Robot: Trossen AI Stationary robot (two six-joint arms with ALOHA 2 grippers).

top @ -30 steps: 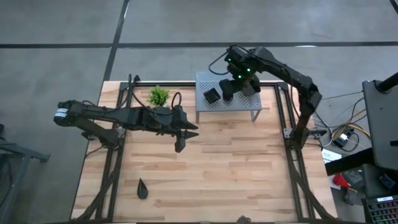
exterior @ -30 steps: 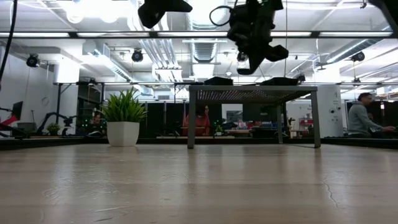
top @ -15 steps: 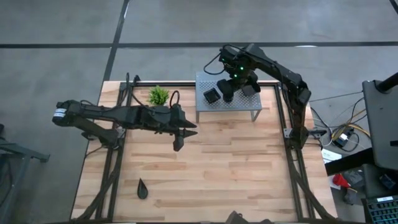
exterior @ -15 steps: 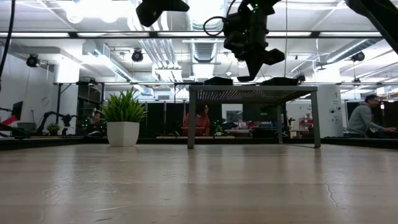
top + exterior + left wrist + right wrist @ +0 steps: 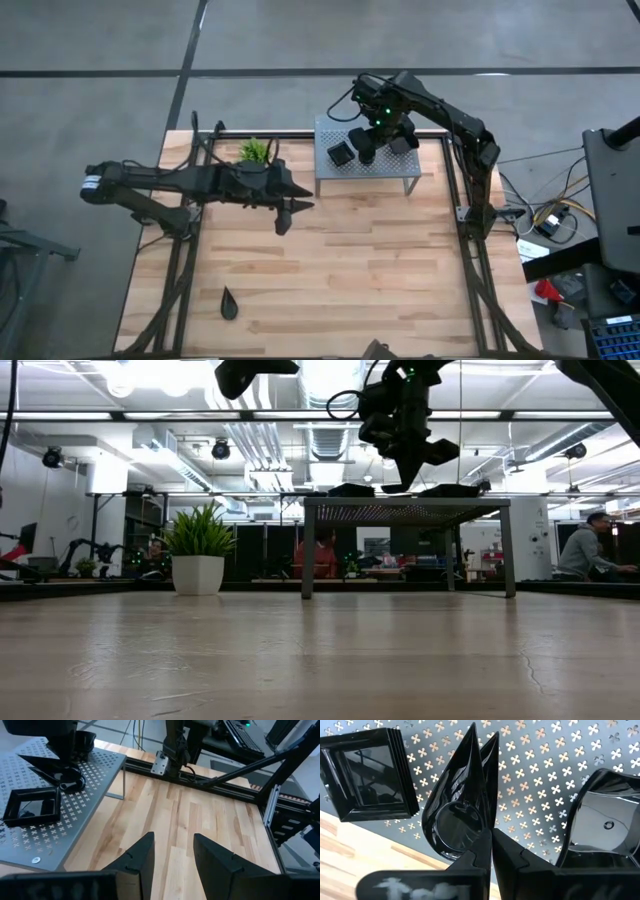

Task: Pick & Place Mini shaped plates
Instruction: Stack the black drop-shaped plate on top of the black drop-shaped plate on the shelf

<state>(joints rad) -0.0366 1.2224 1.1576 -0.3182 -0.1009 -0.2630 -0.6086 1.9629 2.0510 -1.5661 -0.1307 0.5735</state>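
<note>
Below me, the pale wooden plank tabletop (image 5: 380, 260) sits in a dark metal frame on a grey concrete floor. Across it, the low view opens onto a bright workshop with ceiling lights and people seated at desks far behind. A small green potted plant in a white pot (image 5: 199, 547) stands near the far left corner, and a grey perforated metal shelf (image 5: 395, 172) stands at the far edge.

My right tool (image 5: 491, 851) hangs over the shelf with its fingers pinched together, the tips right at the rim of a stack of glossy black teardrop-shaped plates (image 5: 457, 810); I cannot tell whether it grips them. The teardrops' long axis runs straight away from the tool, points leading, round bowls nearest the fingertips. A stack of black square plates (image 5: 341, 153) rests flat on the shelf beside them, a deeper black square dish (image 5: 599, 820) on the other side.

My left tool (image 5: 172, 851) hovers over bare wood beside the shelf, fingers partly open, carrying nothing. One lone black teardrop plate (image 5: 229, 303) lies near the tabletop's front left, its point aimed toward the far edge.
</note>
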